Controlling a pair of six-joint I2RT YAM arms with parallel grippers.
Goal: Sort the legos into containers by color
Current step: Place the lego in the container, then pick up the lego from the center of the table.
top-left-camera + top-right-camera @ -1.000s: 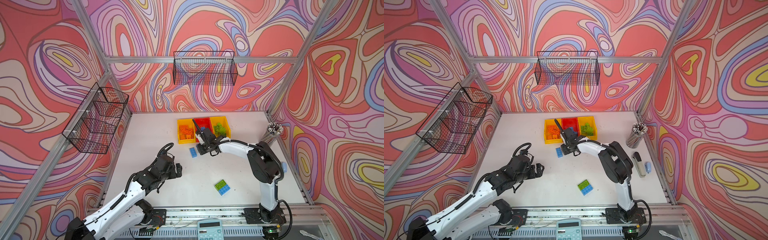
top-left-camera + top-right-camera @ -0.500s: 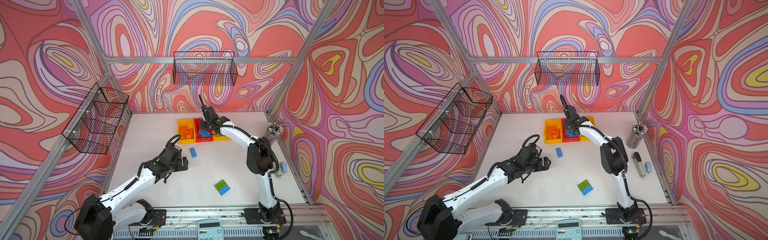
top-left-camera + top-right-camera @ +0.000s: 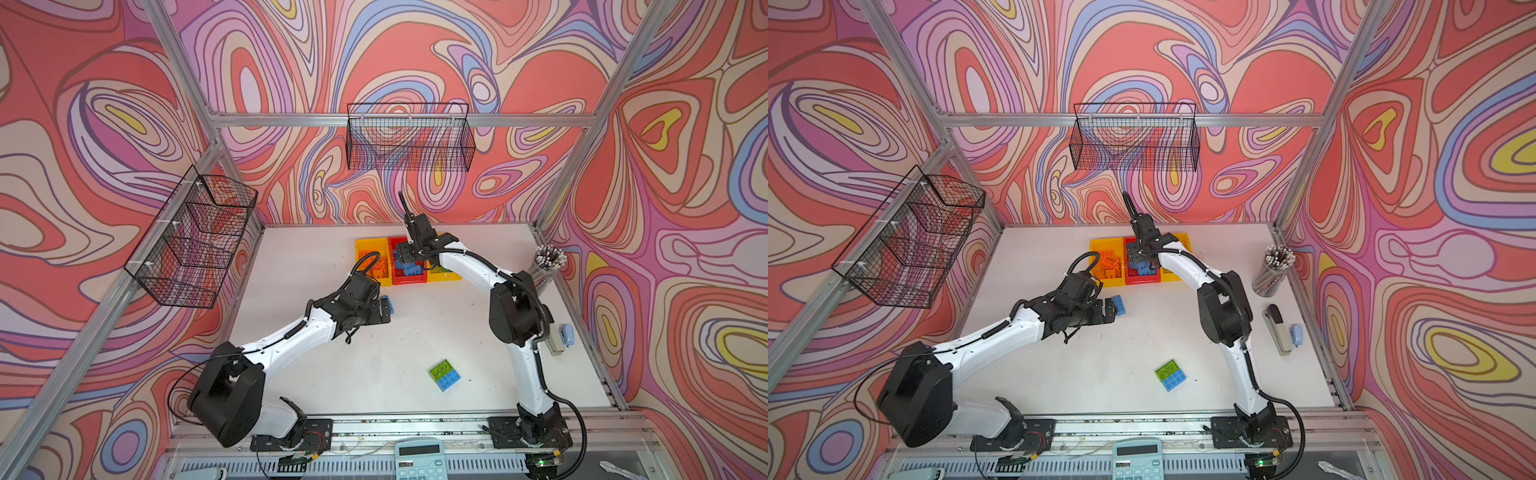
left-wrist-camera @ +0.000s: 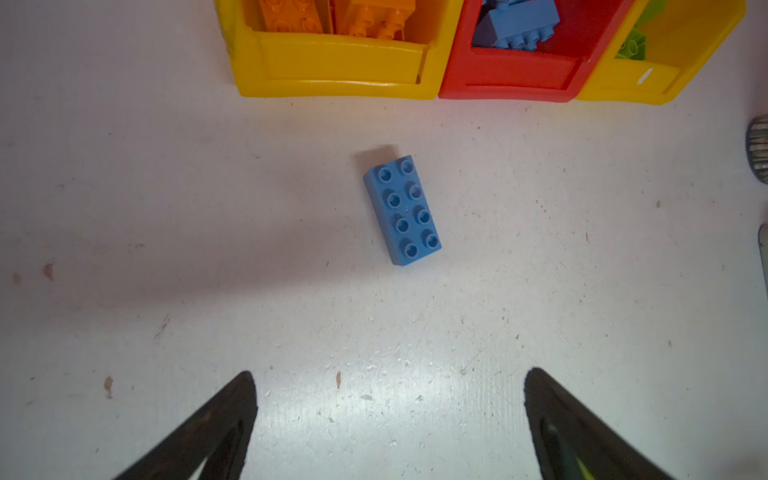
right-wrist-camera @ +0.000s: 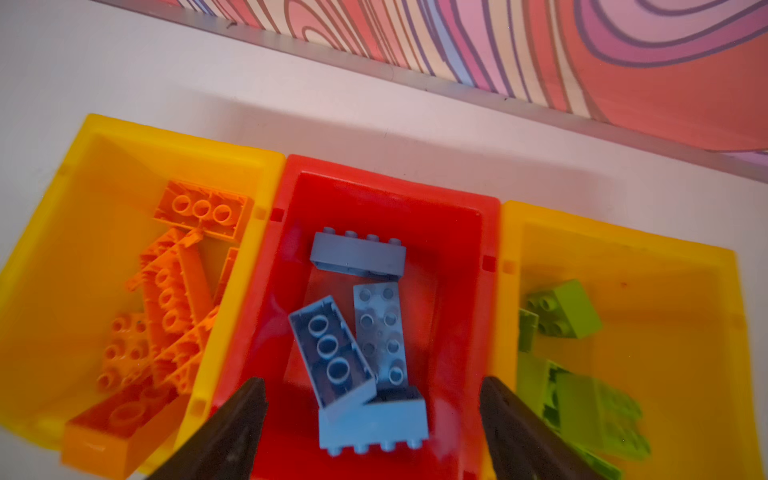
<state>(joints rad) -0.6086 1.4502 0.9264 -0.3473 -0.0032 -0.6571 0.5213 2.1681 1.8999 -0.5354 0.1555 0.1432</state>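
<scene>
No text, brand or number is showing legibly anywhere. The calculator (image 3: 419, 459) at the table's near edge is probably carrying key markings, but in both top views they are appearing only as specks too small to read.

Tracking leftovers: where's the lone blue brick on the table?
In both top views, the blue brick sits just left of centre, studs-up, between the left gripper and the yellow bin holding orange bricks.
</scene>
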